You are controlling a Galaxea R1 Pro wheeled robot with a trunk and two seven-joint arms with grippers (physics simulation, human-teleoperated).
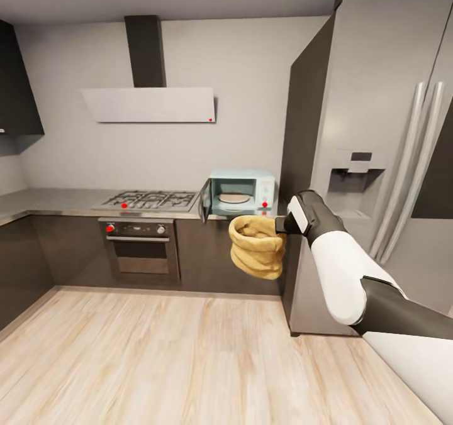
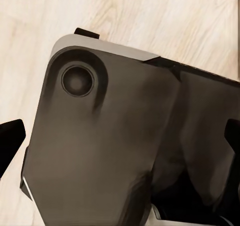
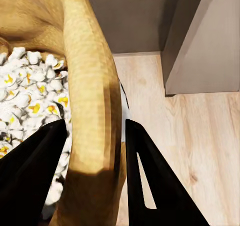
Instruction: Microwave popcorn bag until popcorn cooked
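Head view has the bag pinched by its rim in the right hand, carried in the air just short of the microwave, whose door is swung open on the grey surface. Popped white popcorn is already seen inside, so the bag should probably be kept upright and eased in level, clear of the door edge. Whether the left hand is wide or closed can't be told.

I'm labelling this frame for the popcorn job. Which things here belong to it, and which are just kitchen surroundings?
Part of the job:
- popcorn bag, popcorn inside, rim pinched by the right gripper
- microwave, door open
- countertop

Just surroundings:
- gas hob
- oven
- fridge
- extractor hood
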